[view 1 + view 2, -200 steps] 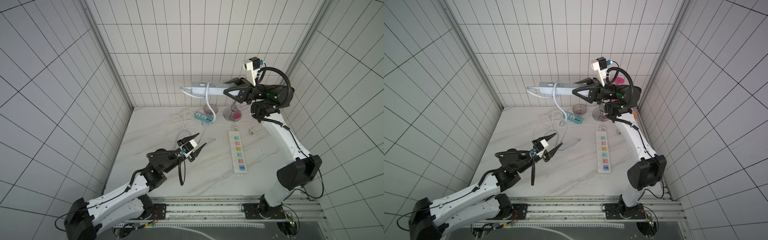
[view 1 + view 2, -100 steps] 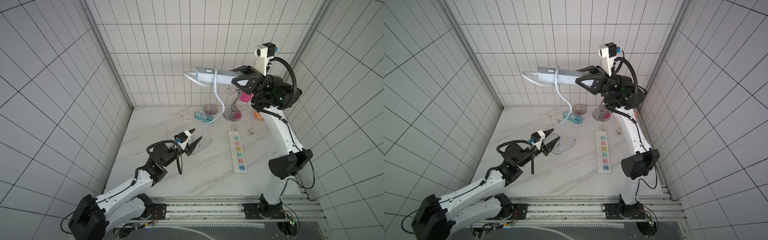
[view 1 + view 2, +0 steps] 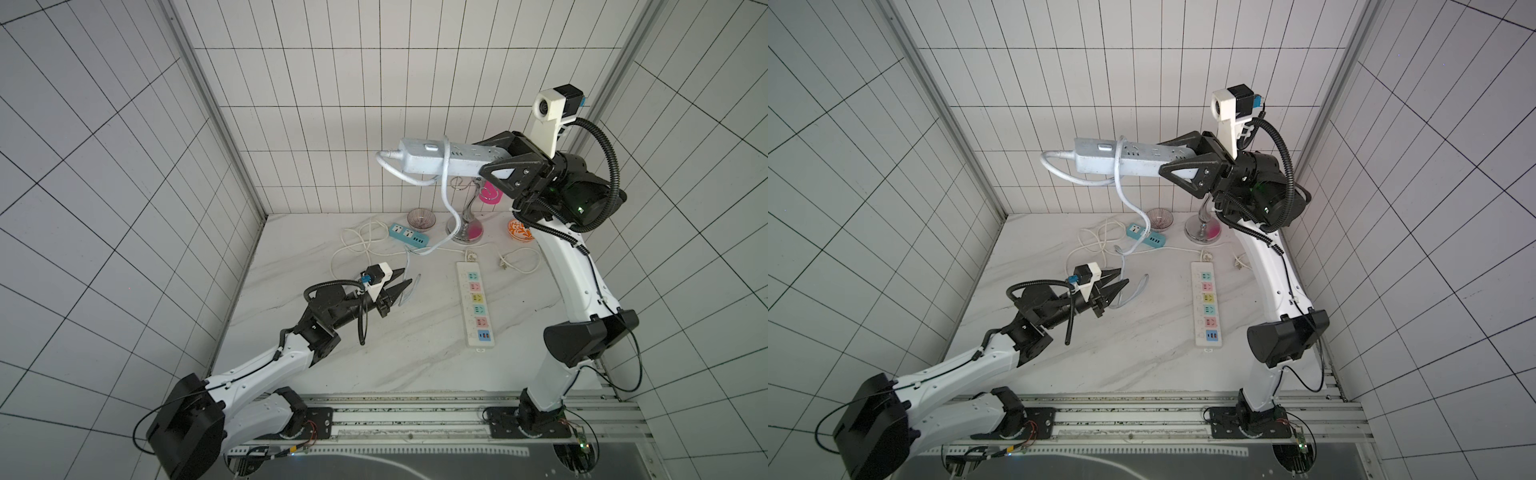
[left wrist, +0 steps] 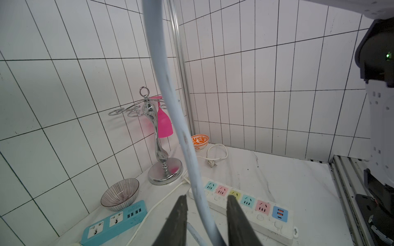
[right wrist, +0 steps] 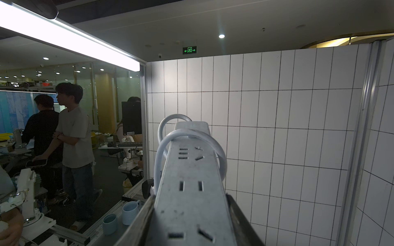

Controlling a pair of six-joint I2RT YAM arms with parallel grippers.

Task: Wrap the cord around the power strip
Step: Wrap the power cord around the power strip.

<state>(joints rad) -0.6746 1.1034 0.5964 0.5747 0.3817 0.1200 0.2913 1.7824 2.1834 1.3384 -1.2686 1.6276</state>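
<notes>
In both top views the right gripper (image 3: 484,156) clenches the power strip (image 3: 428,160) aloft, long axis roughly level, straight out beyond its fingers, the cord (image 3: 444,187) looped round it; left wrist view: the left gripper (image 4: 205,198) holds its fingers apart astride the cord, long white strip (image 4: 245,213) beyond

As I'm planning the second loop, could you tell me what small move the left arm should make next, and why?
Probably close the left pincer on the thick pale grey-blue cord: it runs between the black fingers ungripped, while the right pincer holds the pale grey-blue rectangular power strip aloft with only one loop on it.
</notes>
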